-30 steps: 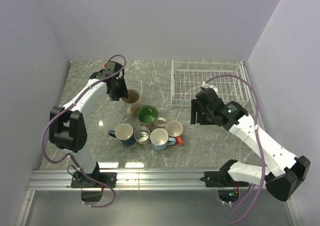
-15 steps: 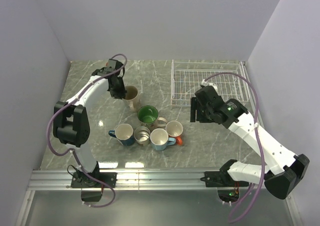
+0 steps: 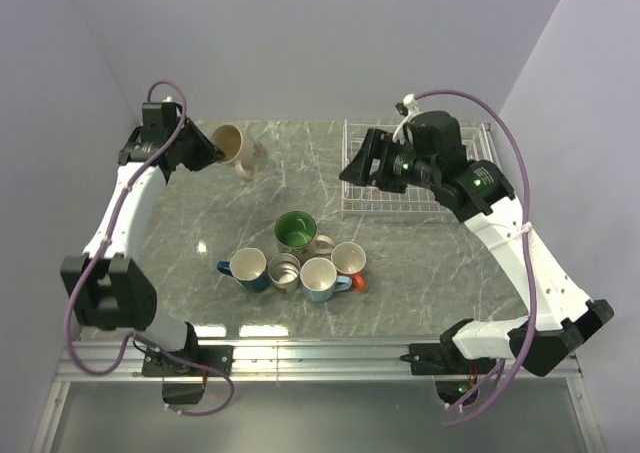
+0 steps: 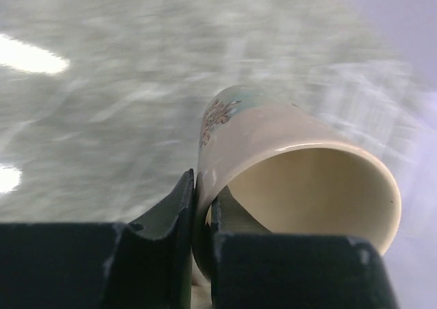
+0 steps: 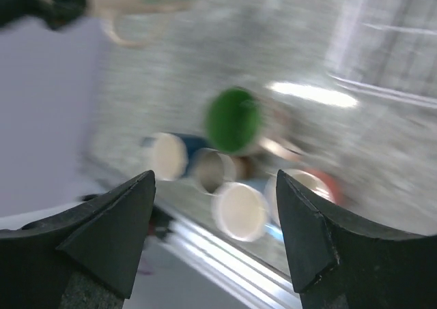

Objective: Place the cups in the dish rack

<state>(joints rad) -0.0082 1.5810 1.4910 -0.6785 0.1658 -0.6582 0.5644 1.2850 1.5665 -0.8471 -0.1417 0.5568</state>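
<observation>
From above, the left gripper (image 3: 207, 155) is clamping the cream mug (image 3: 232, 145), tipped sideways at the far left, well apart from the dish rack (image 3: 365, 199) at the far right, beside which the right gripper (image 3: 350, 169) is hanging spread, with five other mugs (image 3: 318, 276) standing near the middle; in the left wrist view its fingers (image 4: 171, 254) are pinching the mug's wall; in the right wrist view the jaws are gaping empty.

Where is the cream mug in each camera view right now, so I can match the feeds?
Top external: upper left, the cream mug is tipped sideways, held by the left gripper.
Left wrist: centre-right and large, mouth toward the camera, its wall pinched between the jaws.
Right wrist: top-left corner, blurred.
Shared landmark: the green-inside mug, central in the top and right wrist views; the left wrist view lacks it.
</observation>
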